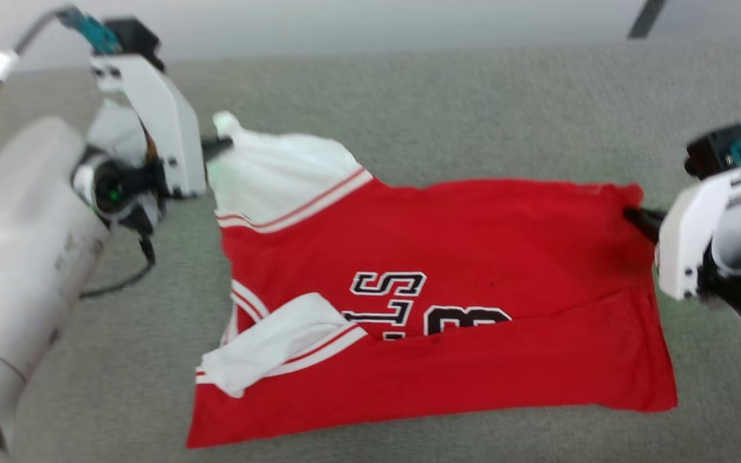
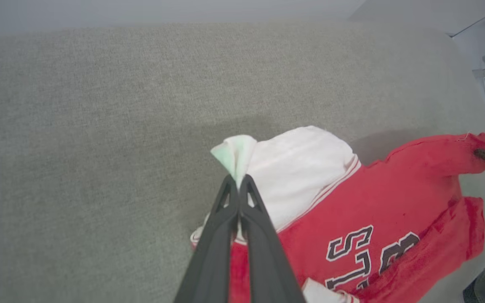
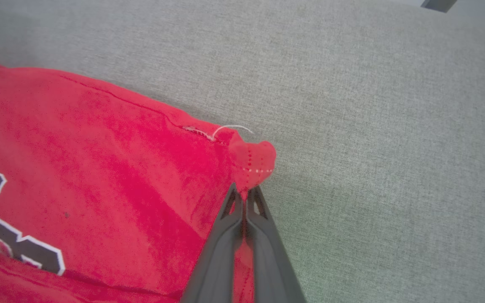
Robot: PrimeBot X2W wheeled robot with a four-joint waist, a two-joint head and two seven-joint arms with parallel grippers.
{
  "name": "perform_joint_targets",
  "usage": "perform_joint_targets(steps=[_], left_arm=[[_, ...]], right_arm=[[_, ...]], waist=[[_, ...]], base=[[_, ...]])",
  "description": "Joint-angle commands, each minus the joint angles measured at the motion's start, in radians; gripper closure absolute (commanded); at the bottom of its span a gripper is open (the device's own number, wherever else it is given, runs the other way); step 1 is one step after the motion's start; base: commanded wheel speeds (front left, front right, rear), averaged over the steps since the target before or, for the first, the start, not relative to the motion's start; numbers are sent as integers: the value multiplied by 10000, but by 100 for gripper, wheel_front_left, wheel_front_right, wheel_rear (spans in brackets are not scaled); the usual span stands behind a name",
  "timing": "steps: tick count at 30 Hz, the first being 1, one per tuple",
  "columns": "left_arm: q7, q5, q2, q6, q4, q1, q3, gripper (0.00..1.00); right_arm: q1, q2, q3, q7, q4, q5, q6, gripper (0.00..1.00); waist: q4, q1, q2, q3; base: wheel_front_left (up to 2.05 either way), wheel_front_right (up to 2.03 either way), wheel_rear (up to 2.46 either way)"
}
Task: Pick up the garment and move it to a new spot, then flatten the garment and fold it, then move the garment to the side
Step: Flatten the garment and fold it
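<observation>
The left arm's pale rounded forearm [image 1: 17,257] sits at the near left. The left claw [image 1: 221,146] is pressed together on the tip of one white sleeve of the bright red soft-fabric shirt [image 1: 473,244]. The right claw [image 1: 633,216] pinches the shirt's red hem corner. The shirt lies spread between them on the grey-green woven surface [image 1: 473,109], its near edge folded over the black lettering [image 1: 402,296].

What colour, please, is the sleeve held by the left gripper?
White sleeve, thin red stripes; best in left wrist view.
</observation>
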Motion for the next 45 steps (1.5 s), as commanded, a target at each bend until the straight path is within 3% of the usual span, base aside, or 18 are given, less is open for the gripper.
perform_joint_targets(steps=[1, 8, 16, 22, 23, 25, 26, 28, 29, 30, 39, 45], left_arm=[[47, -57, 73, -21, -191, 297, -42, 100], [335, -341, 638, 500, -1996, 1690, -238, 100], [437, -831, 1945, 2153, -5383, 3732, -458, 100], [290, -1173, 2369, 2883, -6660, 4866, -589, 100], [254, -1210, 2374, 2904, -6729, 4955, -586, 100], [194, -1242, 2367, 2965, -6754, 5108, -613, 100], [139, -1241, 2351, 3011, -6703, 5151, -596, 86], [101, -1252, 2284, 3019, -6628, 5213, -603, 59], [80, -1236, 2258, 3001, -6574, 5225, -611, 32], [82, -1265, 2232, 2996, -6523, 5236, -595, 0], [-55, -1490, 2267, 2874, -6642, 5393, -427, 0], [-1117, -1039, 2450, 2606, -6882, 5590, -184, 0]], right_arm=[[344, -125, -14, -89, -123, 128, -9, 100], [1950, -705, -554, -352, -877, 413, -9, 100], [3955, -782, -1468, -24, -1710, 431, -8, 100], [4931, -522, -2182, 428, -2051, 63, -8, 100], [5007, -469, -2276, 522, -2113, -8, -8, 98], [5172, -347, -2487, 695, -2225, -212, -8, 77], [5232, -282, -2569, 803, -2261, -295, -8, 75], [5343, -184, -2787, 1053, -2349, -504, -8, 53], [5387, -131, -2875, 1177, -2417, -559, -8, 7], [5447, -64, -2993, 1339, -2462, -601, -8, 0], [6052, 355, -4089, 2508, -3461, -1279, -8, 0], [6487, 733, -4761, 2512, -4197, -1723, -8, 0]], waist=[[632, 0, 0, -706], [1106, 0, 0, -1474], [1321, 0, 0, -1881], [1318, 0, 0, -2005], [1306, 0, 0, -2022], [1273, 0, 0, -2075], [1253, 0, 0, -2109], [1214, 0, 0, -2193], [1192, 0, 0, -2250], [1179, 0, 0, -2303], [1075, 0, 0, -2756], [1044, 0, 0, -2970]], base=[[0, 0, 0], [0, 0, 0], [0, 0, 0], [0, 0, 0], [0, 0, 0], [0, 0, 0], [0, 0, 0], [0, 0, 0], [0, 0, 0], [0, 0, 0], [0, 0, 0], [0, 0, 0]])
